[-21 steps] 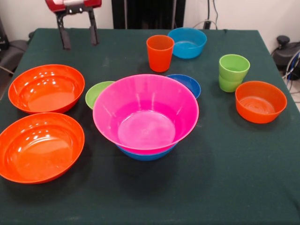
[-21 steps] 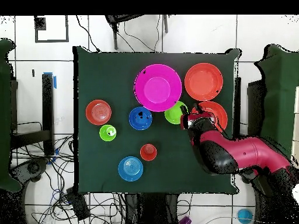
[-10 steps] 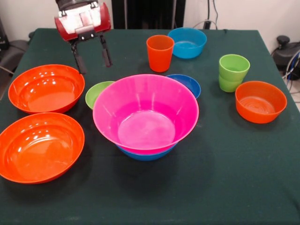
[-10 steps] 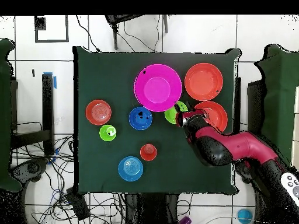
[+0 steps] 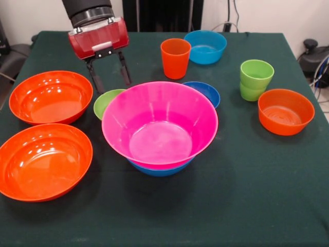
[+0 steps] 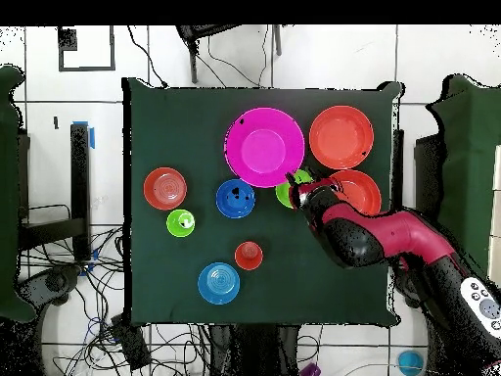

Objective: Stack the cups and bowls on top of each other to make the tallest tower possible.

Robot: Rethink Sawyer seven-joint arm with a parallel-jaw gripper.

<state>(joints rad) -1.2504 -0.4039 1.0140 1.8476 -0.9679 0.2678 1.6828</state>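
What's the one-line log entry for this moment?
tool: open, empty, above lime green bowl | tower: pink bowl in blue bowl | large orange bowls: loose | cups: not on tower

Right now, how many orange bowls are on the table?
3. In the front view, two large orange bowls sit at the left, one behind the other, and a smaller orange bowl sits at the right. None seems hidden.

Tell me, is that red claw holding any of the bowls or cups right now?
No, nothing is held. The gripper hangs open and empty just above the small lime green bowl, beside the pink bowl.
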